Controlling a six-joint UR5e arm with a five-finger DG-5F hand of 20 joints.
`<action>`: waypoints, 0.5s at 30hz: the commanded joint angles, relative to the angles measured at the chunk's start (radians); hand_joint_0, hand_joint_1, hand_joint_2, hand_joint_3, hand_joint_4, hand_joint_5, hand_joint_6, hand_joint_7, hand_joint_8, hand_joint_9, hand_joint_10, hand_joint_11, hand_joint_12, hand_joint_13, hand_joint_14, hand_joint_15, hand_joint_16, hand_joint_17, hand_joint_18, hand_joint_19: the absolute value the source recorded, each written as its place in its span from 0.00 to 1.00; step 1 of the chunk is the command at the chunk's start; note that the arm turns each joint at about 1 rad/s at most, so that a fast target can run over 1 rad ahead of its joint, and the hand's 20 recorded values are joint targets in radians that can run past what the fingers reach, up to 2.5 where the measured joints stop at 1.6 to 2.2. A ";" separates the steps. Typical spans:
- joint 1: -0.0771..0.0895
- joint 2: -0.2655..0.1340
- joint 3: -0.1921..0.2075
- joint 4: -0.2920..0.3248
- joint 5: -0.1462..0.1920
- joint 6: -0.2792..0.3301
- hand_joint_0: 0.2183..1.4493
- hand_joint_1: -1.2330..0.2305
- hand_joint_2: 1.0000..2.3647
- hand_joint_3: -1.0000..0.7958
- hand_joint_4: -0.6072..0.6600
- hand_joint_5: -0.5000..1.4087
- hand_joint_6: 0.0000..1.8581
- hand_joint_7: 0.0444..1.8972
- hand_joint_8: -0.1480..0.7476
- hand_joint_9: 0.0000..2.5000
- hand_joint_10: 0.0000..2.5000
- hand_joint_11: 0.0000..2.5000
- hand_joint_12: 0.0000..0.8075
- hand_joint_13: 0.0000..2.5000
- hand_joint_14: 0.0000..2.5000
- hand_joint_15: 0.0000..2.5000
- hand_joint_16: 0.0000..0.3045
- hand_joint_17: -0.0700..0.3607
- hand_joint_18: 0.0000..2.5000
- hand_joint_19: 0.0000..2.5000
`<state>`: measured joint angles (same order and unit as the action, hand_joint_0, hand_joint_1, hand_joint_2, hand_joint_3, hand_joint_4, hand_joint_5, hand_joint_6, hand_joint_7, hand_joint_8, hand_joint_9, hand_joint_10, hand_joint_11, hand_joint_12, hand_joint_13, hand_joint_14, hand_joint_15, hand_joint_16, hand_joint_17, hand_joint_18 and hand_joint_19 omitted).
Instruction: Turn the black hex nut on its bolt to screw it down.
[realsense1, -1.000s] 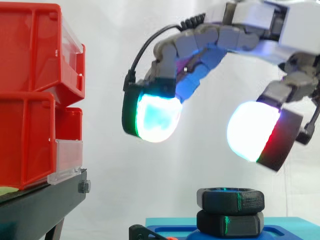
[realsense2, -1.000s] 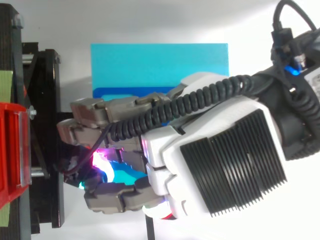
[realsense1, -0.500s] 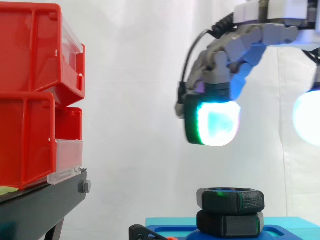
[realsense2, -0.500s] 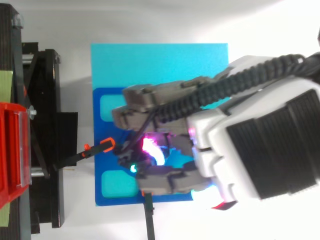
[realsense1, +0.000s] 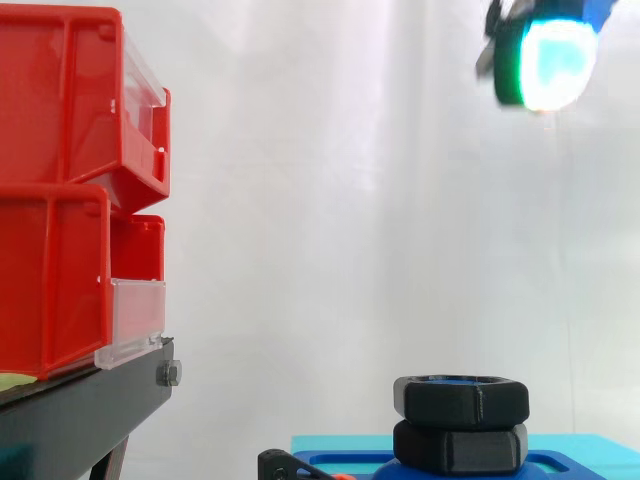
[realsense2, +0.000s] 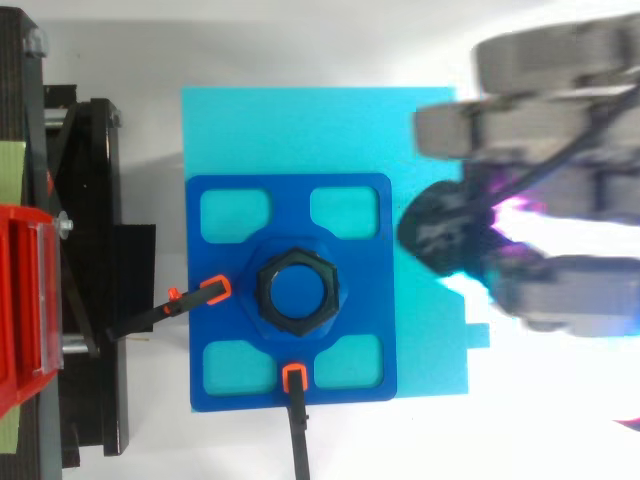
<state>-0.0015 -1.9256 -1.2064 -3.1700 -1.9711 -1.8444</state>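
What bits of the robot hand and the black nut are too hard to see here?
- Hand: in the top view it is blurred and cut off by the right edge. In the side view most of it is cut off by the top edge.
- Bolt: in the side view its thread is hidden inside the black hex nut.
- Blue plate: in the side view the bottom edge cuts it off.

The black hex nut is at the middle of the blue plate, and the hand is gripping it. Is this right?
Not quite: the hand is not gripping the black hex nut. It hangs high above it, apart, as the side view shows. The nut is at the middle of the blue plate.
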 joint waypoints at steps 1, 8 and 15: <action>0.002 0.050 -0.231 0.068 0.038 0.086 0.21 0.55 0.00 0.28 0.68 0.24 0.27 0.56 0.50 0.38 0.00 0.14 0.44 0.26 0.00 0.08 0.17 0.44 0.25 0.20; -0.005 0.045 -0.229 0.124 0.037 0.324 0.21 0.55 0.00 0.28 0.68 0.24 0.27 0.56 0.50 0.38 0.00 0.14 0.43 0.26 0.00 0.08 0.17 0.43 0.24 0.21; -0.003 0.042 -0.231 0.150 0.041 0.550 0.21 0.54 0.00 0.28 0.67 0.23 0.27 0.56 0.48 0.36 0.00 0.13 0.43 0.26 0.00 0.08 0.17 0.43 0.24 0.20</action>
<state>-0.0055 -1.8819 -1.4359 -3.0265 -1.9297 -1.4717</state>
